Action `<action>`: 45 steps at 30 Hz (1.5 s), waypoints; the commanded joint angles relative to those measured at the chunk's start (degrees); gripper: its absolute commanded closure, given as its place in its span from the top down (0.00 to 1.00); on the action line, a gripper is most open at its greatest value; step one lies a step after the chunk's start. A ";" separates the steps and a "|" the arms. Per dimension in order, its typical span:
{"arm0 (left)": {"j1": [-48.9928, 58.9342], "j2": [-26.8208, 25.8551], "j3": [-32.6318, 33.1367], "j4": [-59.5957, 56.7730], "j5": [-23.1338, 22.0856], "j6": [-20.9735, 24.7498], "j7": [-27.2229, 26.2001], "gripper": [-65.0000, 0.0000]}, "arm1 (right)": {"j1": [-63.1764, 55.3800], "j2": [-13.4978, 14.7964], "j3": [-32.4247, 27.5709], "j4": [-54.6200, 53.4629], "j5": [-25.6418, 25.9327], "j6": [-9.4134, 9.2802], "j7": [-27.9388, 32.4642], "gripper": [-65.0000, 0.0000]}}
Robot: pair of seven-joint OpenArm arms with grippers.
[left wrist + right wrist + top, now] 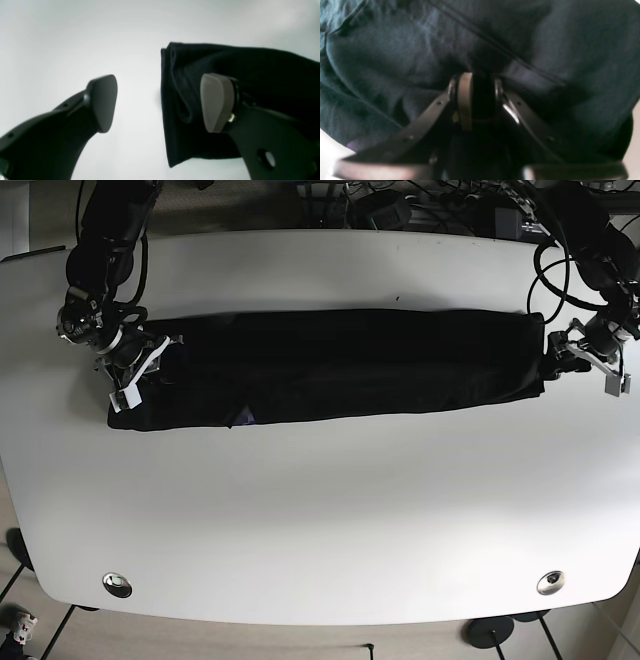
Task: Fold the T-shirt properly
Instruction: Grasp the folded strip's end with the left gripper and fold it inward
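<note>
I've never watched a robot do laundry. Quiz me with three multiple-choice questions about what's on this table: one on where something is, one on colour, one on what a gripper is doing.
1. Where does the T-shirt lie?
A. in a long band across the table
B. bunched at the near edge
C. hanging off the table

2. Its colour?
A. white
B. red
C. black

3. The left gripper is:
A. open
B. clamped on cloth
C. out of sight

Answers: 1 A, it stretches between both arms. 2 C, dark against the white top. 3 A, its fingers stand apart with the shirt's edge and some table between.

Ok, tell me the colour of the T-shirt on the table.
Black, plain; the T-shirt shows best in the base view.
</note>
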 commanded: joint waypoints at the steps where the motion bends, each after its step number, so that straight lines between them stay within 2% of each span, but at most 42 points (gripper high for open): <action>1: 0.25 -0.89 -0.05 0.04 -1.80 -0.08 -0.64 0.75 | -0.02 0.46 0.03 0.51 -1.36 -0.10 -1.74 0.17; 10: 1.57 3.51 4.61 -0.05 -1.62 -0.08 -0.55 0.73 | -0.02 0.37 0.03 0.51 -1.27 -0.10 -1.74 0.17; 11: 1.57 3.51 6.19 -0.05 -1.62 -0.08 -0.55 0.67 | -0.02 0.37 0.03 0.51 -1.27 -0.10 -1.74 0.17; 14: 1.48 3.33 9.70 0.47 -1.62 -0.08 -0.55 0.13 | -0.02 -0.69 0.21 0.51 -1.27 -0.10 -1.74 0.17; 15: 1.39 3.25 10.06 0.65 -1.62 -0.08 -0.55 0.07 | -0.02 -0.77 0.21 0.51 -1.27 -0.10 -1.74 0.17; 18: 1.92 3.42 10.50 10.50 -1.53 -0.08 -0.64 0.07 | -0.02 -0.77 0.21 0.51 -1.27 -0.10 -1.74 0.17; 20: 2.98 3.51 13.92 19.46 0.49 -0.08 -0.72 0.07 | -0.02 -0.86 0.21 0.51 -1.27 -0.10 -1.74 0.17; 21: 3.06 3.51 16.12 23.77 3.13 -0.08 -0.72 0.07 | -0.02 -0.86 0.21 0.51 -1.27 -0.10 -1.74 0.17; 23: 3.15 3.69 19.20 28.34 5.59 -0.08 -0.72 0.07 | -0.02 -0.86 0.21 0.51 -1.27 -0.10 -1.74 0.17; 27: 3.42 4.65 28.78 33.62 6.20 -0.08 -0.72 0.07 | -0.02 -0.86 0.21 0.51 -1.27 -0.10 -1.74 0.17; 30: 2.98 9.05 34.23 33.79 7.17 -0.08 -0.72 0.07 | -0.02 -0.86 0.21 0.43 -1.27 -0.10 -1.74 0.17; 34: 1.75 16.08 41.00 33.62 13.32 -0.08 -0.81 0.08 | -0.02 -0.86 0.21 0.43 -1.27 -0.10 -1.74 0.17; 37: 0.52 20.12 44.25 28.61 18.25 -0.08 -0.99 0.08 | -0.02 -0.86 0.21 0.43 -1.27 -0.10 -1.74 0.17; 41: -1.07 22.50 46.89 24.39 22.12 -0.08 -7.93 0.08 | -0.02 -0.86 0.21 0.43 -1.27 -0.10 -1.74 0.17; 45: -1.42 24.34 49.35 21.84 24.58 -0.08 -8.90 0.08 | -0.02 -0.86 0.21 0.43 -1.27 -0.10 -1.74 0.17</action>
